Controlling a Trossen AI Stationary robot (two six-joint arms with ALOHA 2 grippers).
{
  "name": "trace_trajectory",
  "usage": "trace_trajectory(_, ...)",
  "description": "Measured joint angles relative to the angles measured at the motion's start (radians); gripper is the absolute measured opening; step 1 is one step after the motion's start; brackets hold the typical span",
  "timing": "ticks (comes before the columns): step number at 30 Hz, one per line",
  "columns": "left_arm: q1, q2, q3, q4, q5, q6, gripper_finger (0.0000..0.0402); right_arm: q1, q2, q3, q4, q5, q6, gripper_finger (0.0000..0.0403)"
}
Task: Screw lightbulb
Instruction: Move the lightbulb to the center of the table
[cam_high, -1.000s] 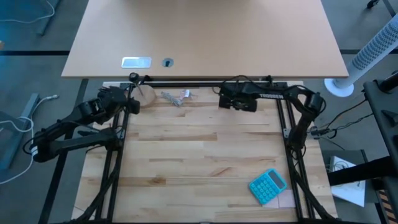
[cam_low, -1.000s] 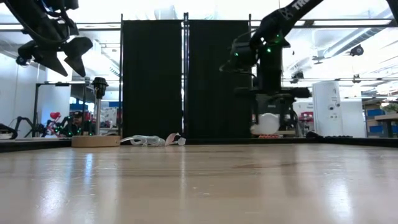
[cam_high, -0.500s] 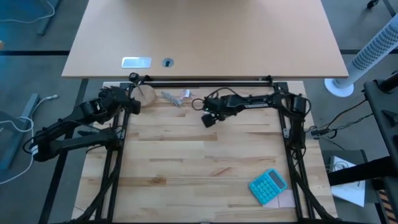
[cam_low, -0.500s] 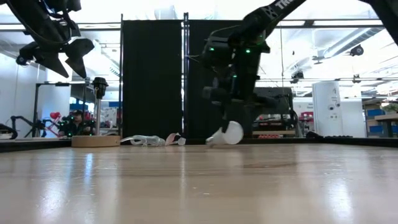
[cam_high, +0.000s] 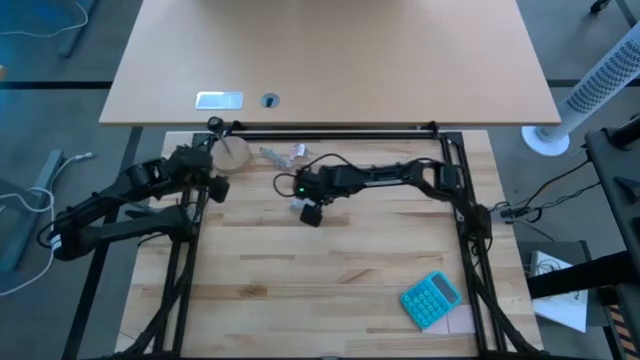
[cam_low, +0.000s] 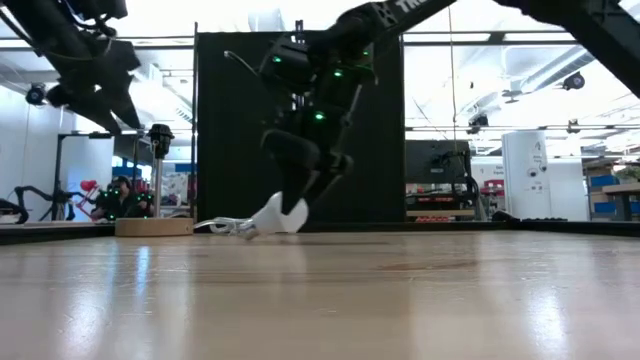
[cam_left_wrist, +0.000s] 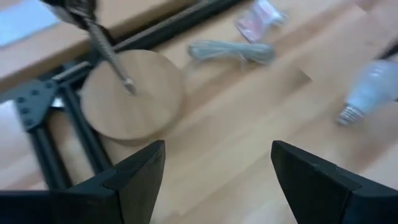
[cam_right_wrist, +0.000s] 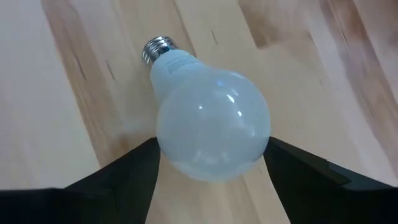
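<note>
The white lightbulb (cam_right_wrist: 211, 124) is in my right gripper (cam_high: 306, 206), left of the table's middle and low over the wood; it also shows in the low view (cam_low: 279, 214) and the left wrist view (cam_left_wrist: 373, 87). The tan wooden disc (cam_high: 232, 152) lies flat at the far left, with a dark rod (cam_left_wrist: 106, 43) over it in the left wrist view. The clear wrapper with cord (cam_high: 283, 155) lies beside it. My left gripper (cam_high: 207, 180) is open and empty, raised just near-left of the disc. My right gripper pinches the bulb's round glass end (cam_right_wrist: 252, 158) between its two fingers, one on each side. The fingers slant down from the table's right. The bulb is tilted, its screw neck (cam_right_wrist: 155, 48) pointing away from the gripper and down to the left (cam_low: 246, 231); whether the neck touches the table I cannot tell.
A turquoise calculator (cam_high: 432, 298) lies near the front right. A black frame bar (cam_high: 320, 130) runs along the table's far edge, with dark struts down both sides. A small red packet (cam_left_wrist: 261, 17) lies by the wrapper.
My right gripper has carried the bulb from the far right-middle toward the table's left and a little nearer, going lower; the bulb has tipped, its neck now down to the left. My left gripper has drawn back a little toward the near edge, off the disc.
</note>
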Motion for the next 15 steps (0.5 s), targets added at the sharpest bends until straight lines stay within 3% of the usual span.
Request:
trace_trajectory(6,0.0,-0.044,0.0,-0.008,0.133,0.039,0.0284,0.009,0.072,0.113,-0.042,0.006,-0.015,0.0309)
trace_trajectory(15,0.0,-0.068,0.002,-0.038,0.14,0.029,0.0284,0.009,0.12,0.227,-0.114,0.008,-0.021,0.0334)
